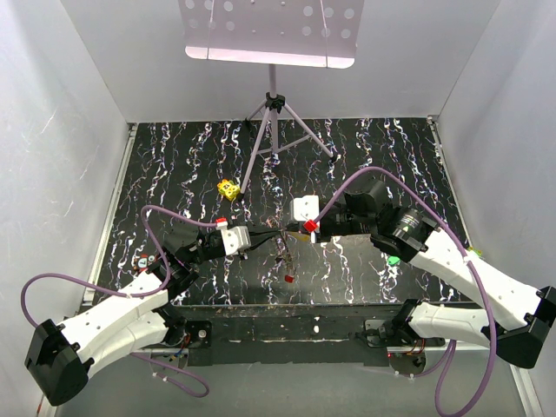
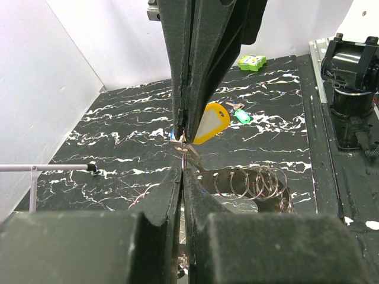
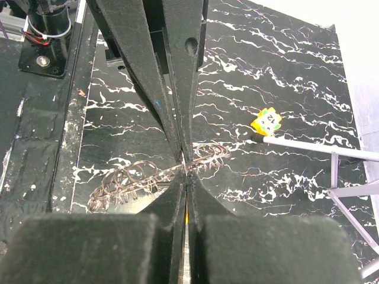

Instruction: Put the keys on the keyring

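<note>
A: Both pinched fully shut, mid-table: left gripper on the keyring (image 3: 127, 180) wire; right gripper beside the orange key (image 2: 210, 123), what it holds unclear.
B: Advice: brace the ring, feed the key slowly, no twisting.

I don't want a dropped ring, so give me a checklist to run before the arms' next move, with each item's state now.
1. Left hand shut on the keyring: ok.
2. Right hand shut, tip to tip with the left: ok.
3. What the right hand pinches: cannot tell.
4. Orange-headed key beside the right hand's tips; threaded on the ring: cannot tell.
5. Green-headed key on the ring: not ok, it lies on the table.
6. Yellow cube clear of both hands: ok.
</note>
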`<state>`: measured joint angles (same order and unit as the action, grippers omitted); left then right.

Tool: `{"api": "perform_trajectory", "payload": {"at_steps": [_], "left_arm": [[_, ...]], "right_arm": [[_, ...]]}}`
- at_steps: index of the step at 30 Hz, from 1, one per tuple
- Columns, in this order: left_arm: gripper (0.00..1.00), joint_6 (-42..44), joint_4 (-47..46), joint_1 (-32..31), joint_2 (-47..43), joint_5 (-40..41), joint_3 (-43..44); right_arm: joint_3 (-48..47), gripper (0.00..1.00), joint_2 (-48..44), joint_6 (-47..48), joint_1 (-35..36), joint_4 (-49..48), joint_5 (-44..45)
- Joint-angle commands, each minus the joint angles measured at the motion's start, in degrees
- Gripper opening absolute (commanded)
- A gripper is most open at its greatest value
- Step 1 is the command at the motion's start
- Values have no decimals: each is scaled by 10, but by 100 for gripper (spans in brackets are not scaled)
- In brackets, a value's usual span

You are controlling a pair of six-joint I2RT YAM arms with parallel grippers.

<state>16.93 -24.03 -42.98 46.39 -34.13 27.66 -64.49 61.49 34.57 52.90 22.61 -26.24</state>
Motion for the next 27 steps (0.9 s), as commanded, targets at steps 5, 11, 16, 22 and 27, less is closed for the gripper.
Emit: {"api": "perform_trajectory", "payload": {"at_steps": [5, 11, 16, 22, 27], "left_arm": [[0, -1, -30, 1, -15, 6, 14], [0, -1, -30, 1, -16, 10, 13], [0, -2, -30, 2, -16, 13, 13], [0, -5, -34, 2, -16, 13, 13], [0, -7, -36, 2, -17, 12, 12]], "right_arm": [[-6, 1, -4, 2, 1, -10, 1], [-6, 1, -3, -1, 1, -9, -2], [-6, 1, -2, -2, 1, -9, -5], [-5, 1, -1, -3, 2, -10, -3], [-5, 1, 0, -5, 1, -13, -3]]}}
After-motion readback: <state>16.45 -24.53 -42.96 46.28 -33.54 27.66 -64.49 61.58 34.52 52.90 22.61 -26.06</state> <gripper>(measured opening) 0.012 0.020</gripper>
